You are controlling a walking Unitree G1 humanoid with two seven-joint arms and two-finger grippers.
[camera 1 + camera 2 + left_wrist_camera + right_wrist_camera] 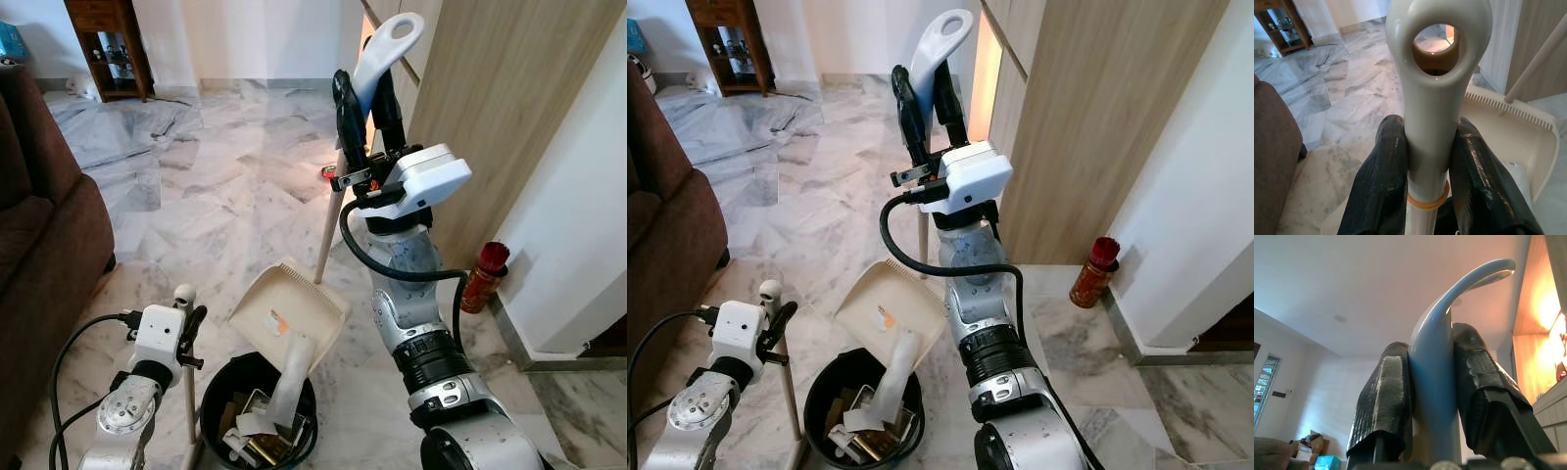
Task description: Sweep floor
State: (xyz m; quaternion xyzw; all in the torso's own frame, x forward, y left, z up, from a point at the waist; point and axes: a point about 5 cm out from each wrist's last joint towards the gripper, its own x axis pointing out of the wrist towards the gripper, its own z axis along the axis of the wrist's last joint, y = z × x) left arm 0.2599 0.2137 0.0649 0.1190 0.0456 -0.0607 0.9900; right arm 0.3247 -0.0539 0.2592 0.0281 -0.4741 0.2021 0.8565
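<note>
Both grippers grip handles, we see: right gripper point(370, 98) the dustpan handle point(387, 49), left gripper point(1430, 161) the broom handle point(1436, 73).

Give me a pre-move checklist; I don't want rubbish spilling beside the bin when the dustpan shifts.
1. Right gripper shut on the dustpan's pale looped handle: ok.
2. Left gripper shut on the cream broom handle with the eyelet: ok.
3. Cream plastic dustpan tilted toward the round black bin: ok.
4. Dustpan emptied: not ok, an orange scrap lies on it.
5. Room left in the bin: cannot tell.
</note>
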